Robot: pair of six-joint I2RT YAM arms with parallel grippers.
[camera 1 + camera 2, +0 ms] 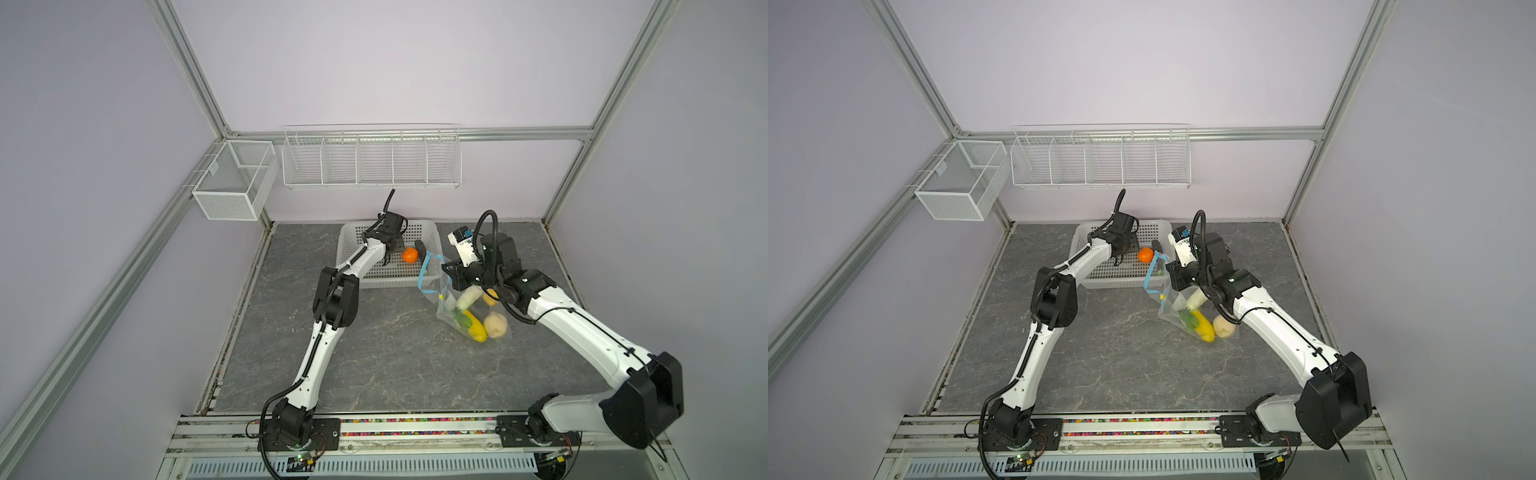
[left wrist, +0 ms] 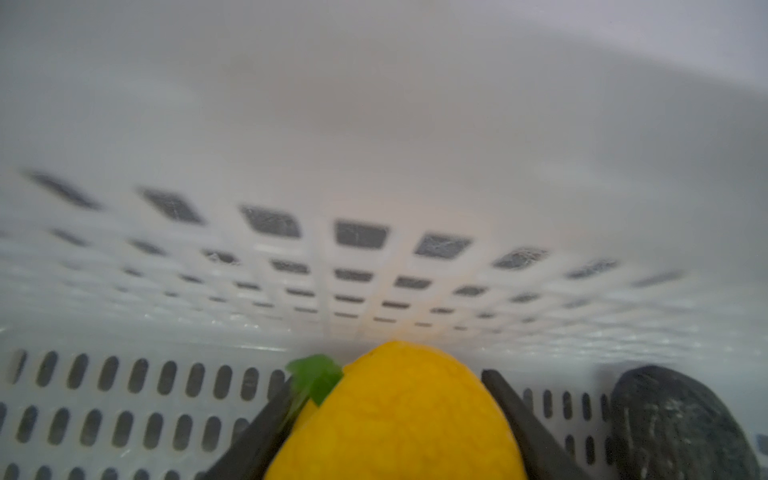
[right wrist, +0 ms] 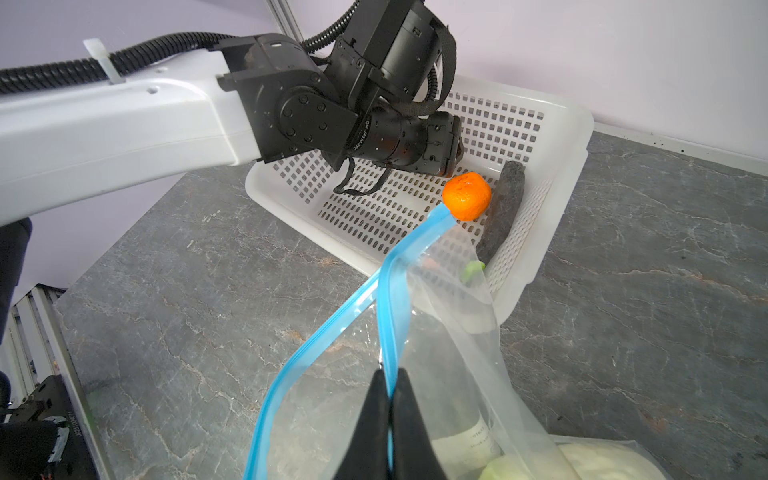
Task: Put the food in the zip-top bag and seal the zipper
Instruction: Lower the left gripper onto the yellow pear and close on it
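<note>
Orange fruit (image 2: 395, 424) lies between left claw's (image 2: 386, 378) fingers, grip unclear; right claw (image 3: 390, 374) pinches zipper (image 3: 388, 316).

A white perforated basket (image 1: 386, 281) lies directly beneath the left gripper (image 1: 390, 257), with its front corner near the right gripper (image 3: 390, 374). A grey marbled tabletop (image 1: 374, 353) spreads below both grippers. Beyond the left gripper, up on the lilac back wall, hangs a white wire rack (image 1: 372, 166) with five compartments. Further off to that gripper's left, a white mesh box (image 1: 232, 187) hangs from the aluminium frame (image 1: 193, 68)
</note>
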